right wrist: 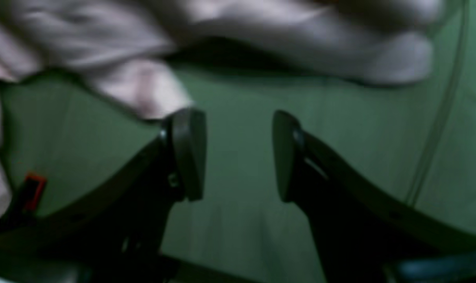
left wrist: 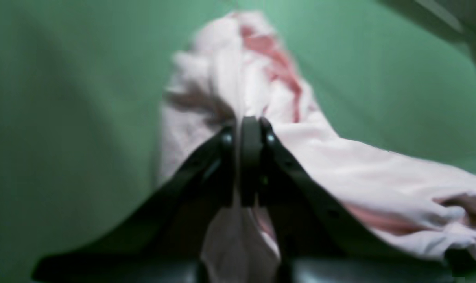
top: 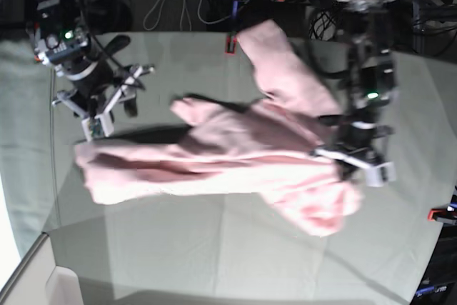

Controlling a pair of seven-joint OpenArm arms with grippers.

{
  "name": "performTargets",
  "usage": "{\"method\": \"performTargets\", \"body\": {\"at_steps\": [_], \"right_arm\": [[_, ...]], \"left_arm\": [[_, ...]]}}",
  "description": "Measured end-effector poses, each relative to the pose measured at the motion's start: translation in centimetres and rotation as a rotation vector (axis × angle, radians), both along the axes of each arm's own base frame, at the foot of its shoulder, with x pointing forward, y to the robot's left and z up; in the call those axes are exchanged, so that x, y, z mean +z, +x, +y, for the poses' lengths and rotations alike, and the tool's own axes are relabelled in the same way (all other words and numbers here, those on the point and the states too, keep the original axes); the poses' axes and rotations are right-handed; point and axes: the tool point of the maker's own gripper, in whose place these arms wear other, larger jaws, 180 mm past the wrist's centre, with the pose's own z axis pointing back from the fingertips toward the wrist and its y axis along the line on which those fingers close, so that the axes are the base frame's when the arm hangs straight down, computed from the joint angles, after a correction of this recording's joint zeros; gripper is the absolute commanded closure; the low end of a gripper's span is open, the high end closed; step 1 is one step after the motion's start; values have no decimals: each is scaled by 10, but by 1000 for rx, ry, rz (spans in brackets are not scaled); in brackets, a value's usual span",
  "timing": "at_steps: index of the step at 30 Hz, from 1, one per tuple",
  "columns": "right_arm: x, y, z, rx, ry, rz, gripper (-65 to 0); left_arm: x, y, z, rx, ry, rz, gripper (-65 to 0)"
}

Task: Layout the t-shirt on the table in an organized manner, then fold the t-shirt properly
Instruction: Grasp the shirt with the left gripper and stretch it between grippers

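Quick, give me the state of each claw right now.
Left claw: shut on the t-shirt, pink fabric pinched between its jaws.
Right claw: open, nothing between its jaws, just short of the t-shirt's edge.

T-shirt (top: 228,151) lies bunched across table (top: 214,248) centre, one end running back to far-edge clamp (top: 230,44). Left gripper (top: 350,166) at its right end, right gripper (top: 100,116) behind its left end.

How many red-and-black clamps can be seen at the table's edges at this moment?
2. One clamp sits at the far edge, beside the t-shirt; another clamp is at the edge on the base view's right. More may be hidden under the shirt or outside the picture.
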Motion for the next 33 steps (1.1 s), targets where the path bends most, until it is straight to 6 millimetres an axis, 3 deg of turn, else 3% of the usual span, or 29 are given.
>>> {"method": "performTargets", "body": {"at_steps": [3, 6, 8, 11, 16, 20, 22, 24, 27, 33], "right_arm": [[8, 12, 0, -2, 1, -32, -290], [13, 22, 0, -6, 4, -54, -347], [7, 26, -3, -14, 1, -39, -390], [-12, 33, -5, -42, 14, 3, -424], [-49, 47, -8, -75, 30, 95, -428], [-44, 64, -7, -92, 45, 74, -430], [-38, 71, 2, -70, 54, 52, -430], [-35, 75, 22, 24, 46, 48, -429], [-33, 76, 49, 108, 62, 45, -428], [-46, 85, 60, 136, 57, 83, -426]], "left_arm": [[-11, -22, 37, 64, 31, 43, -2], [-26, -46, 83, 185, 31, 90, -2], [-33, -60, 116, 279, 48, 117, -2], [-44, -75, 142, 354, 41, 147, -5], [-54, -83, 144, 370, 29, 174, -5], [-59, -92, 143, 370, 33, 190, -14], [-66, -101, 140, 365, 31, 213, -64], [-68, -106, 141, 366, 34, 226, -159], [-57, -107, 139, 352, 41, 231, -246], [-33, -99, 133, 319, 38, 225, -257]]}}
